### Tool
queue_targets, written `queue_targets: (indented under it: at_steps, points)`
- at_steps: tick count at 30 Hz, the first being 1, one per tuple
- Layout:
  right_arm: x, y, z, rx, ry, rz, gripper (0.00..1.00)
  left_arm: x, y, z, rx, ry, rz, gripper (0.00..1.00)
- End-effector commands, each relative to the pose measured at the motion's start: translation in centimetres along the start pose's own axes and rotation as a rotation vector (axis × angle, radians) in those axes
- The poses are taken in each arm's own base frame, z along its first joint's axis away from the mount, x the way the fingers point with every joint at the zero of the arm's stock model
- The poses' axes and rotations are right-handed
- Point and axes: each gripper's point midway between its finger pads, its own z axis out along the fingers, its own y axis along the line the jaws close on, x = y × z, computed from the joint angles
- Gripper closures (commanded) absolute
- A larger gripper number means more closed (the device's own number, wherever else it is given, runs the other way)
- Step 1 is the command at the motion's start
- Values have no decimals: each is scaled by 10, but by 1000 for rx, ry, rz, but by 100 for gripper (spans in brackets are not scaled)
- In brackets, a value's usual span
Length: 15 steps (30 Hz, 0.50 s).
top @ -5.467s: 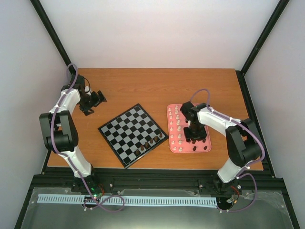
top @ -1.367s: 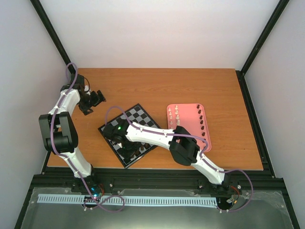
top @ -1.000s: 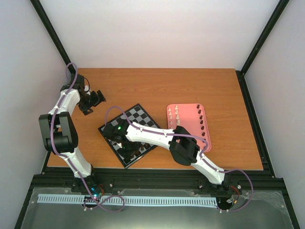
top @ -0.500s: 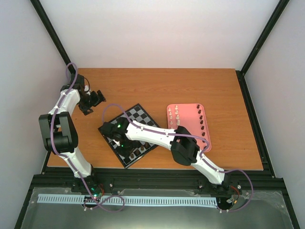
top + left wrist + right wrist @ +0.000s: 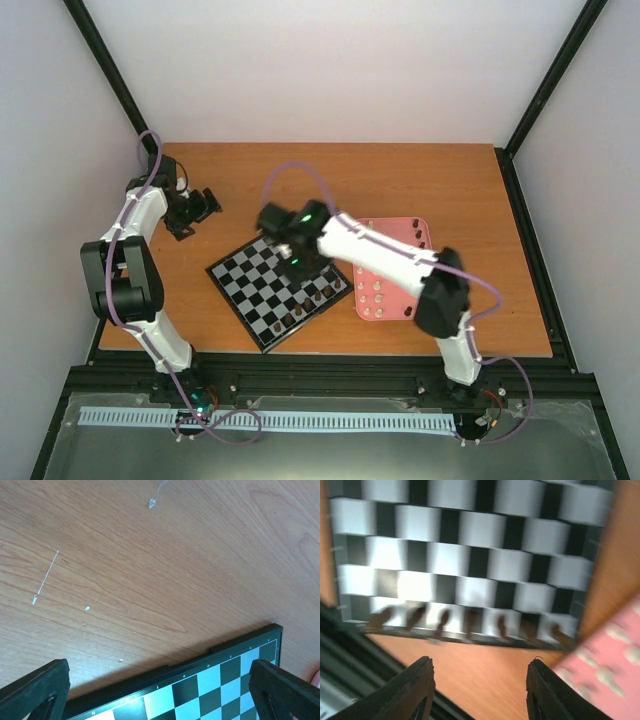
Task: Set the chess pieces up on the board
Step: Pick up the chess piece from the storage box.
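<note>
Fetching a cream peg (image 5: 377, 297) from the tray (image 5: 405, 316) near the right edge goes best with the right gripper (image 5: 480, 680), half open and empty above the mid-table board (image 5: 255, 285); the left gripper (image 5: 157, 680) idles open, empty.

No legible text, brand or number anywhere. Tiny white marks (image 5: 208, 666) along rim of the board (image 5: 150, 684), left wrist view, too small to read. Right wrist view blurred.

The left gripper (image 5: 160, 692), spread wide, hangs above the wooden table (image 5: 150, 555), with the board (image 5: 225, 672) at 5 o'clock.
</note>
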Motion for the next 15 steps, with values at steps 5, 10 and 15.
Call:
queue_targets:
  at_steps: [5, 10, 15]
  points:
    - [90, -164, -35, 182, -35, 493, 46, -9, -20, -24, 56, -51, 38, 0]
    - [159, -176, -10, 136, 73, 614, 48, -10, -21, -20, 61, -40, 35, 0]
    - [202, -163, 17, 78, 150, 679, 50, -8, -19, -12, 56, -24, 31, 0]
